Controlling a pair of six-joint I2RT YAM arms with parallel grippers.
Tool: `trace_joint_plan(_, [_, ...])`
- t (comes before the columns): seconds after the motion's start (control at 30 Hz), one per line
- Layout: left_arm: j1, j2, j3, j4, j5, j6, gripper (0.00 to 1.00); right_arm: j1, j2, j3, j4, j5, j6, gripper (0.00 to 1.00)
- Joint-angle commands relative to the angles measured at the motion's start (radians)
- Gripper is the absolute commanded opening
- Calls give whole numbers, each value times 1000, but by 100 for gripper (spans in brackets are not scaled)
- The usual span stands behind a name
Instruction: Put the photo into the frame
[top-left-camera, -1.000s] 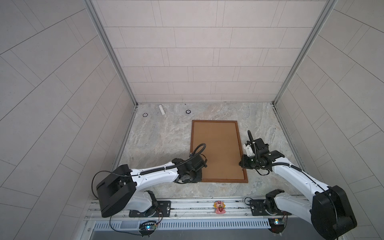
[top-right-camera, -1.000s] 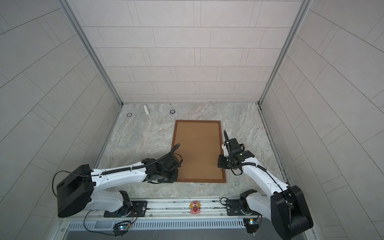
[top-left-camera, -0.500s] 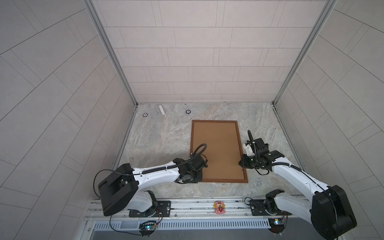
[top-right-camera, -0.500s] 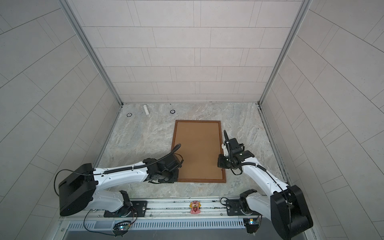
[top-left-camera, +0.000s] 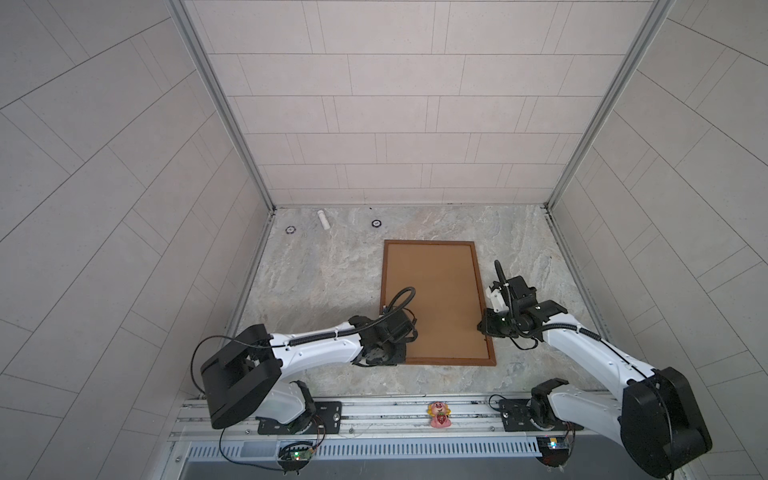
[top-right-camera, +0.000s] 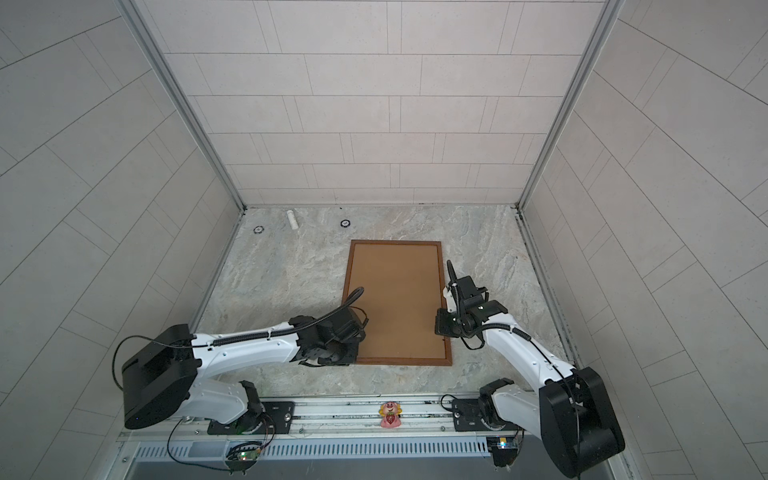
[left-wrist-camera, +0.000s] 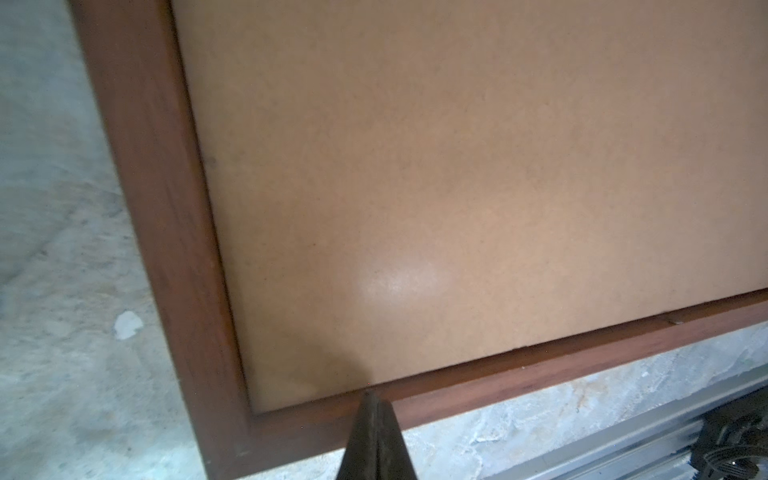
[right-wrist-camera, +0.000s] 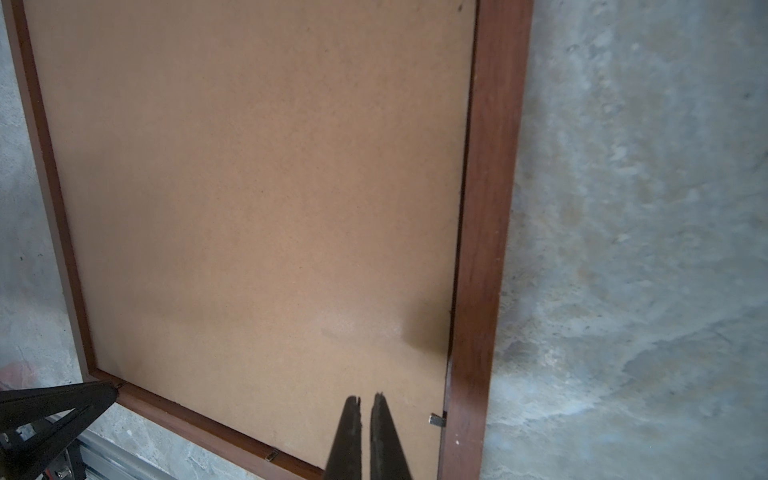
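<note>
The thin rectangular dark brown wooden frame (left-wrist-camera: 166, 208) lies flat on the grey veined stone-look tabletop (top-left-camera: 324, 270), filled by a smooth matte light brown backing board (top-left-camera: 432, 291). The left gripper (left-wrist-camera: 376, 401), closed and empty, points at the rail-board seam beside a corner. The right gripper (right-wrist-camera: 365, 401), also closed and empty, is over the board, with a small metal tab (right-wrist-camera: 436, 420) just beside it.

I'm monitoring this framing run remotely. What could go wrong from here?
The shut left claw sits at the seam between backing board and frame; pushing there could slip off or scrape the wood. The shut right claw sits near a small metal tab; a miss may leave the board loose. The photo is not visible, so its seating cannot be checked.
</note>
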Motion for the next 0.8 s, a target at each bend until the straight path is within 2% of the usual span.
trace_joint_plan(0.0, [-5, 14, 24, -26, -52, -9, 4, 5, 3, 1, -1, 2, -2, 0])
trace_joint_plan(0.43, [-3, 65, 40, -29, -112, -9, 4, 6, 5, 5, -7, 5, -5, 0])
trace_joint_plan(0.77, [-2, 139, 53, -29, -89, 15, 3, 5, -28, 26, -46, 2, -5, 0])
